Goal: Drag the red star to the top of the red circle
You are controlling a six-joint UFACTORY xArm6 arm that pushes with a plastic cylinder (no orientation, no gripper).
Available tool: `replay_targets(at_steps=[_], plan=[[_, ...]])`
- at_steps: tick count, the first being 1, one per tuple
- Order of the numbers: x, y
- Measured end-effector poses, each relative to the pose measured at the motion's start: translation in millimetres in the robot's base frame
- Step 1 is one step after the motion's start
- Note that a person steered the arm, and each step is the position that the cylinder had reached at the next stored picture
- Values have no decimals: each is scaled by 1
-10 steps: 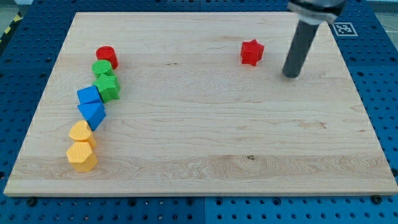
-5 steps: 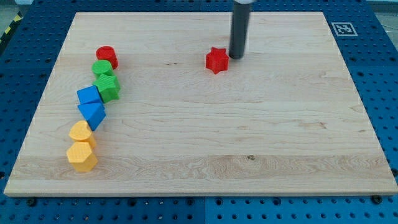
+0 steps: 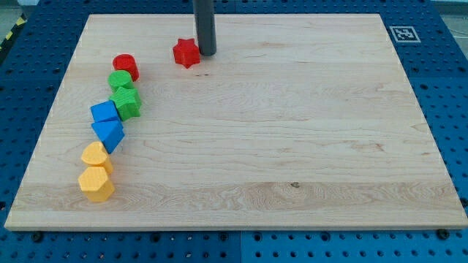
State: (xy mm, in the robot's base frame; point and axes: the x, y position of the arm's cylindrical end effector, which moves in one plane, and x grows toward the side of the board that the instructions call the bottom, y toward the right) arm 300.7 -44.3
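Pushing the star toward the circle

My tip [image 3: 207, 53] seems to touch the red star [image 3: 186, 52] on its right; I hold nothing. The red circle [image 3: 125, 66] sits left, near. An off-centre push could spin it away.

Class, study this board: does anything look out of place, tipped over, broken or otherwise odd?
Nothing looks damaged or spilled. The only outlier is the red star, alone near the view's top with my tip at its right side, while the red circle heads a tidy column of green, blue and yellow blocks along the view's left.
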Motion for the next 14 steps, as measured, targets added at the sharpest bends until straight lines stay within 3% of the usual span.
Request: replay_targets(at_steps=[2, 3, 5, 8, 10, 14], plan=[[15, 32], [18, 8], [18, -110], [-61, -82], [-75, -116], [-23, -120]])
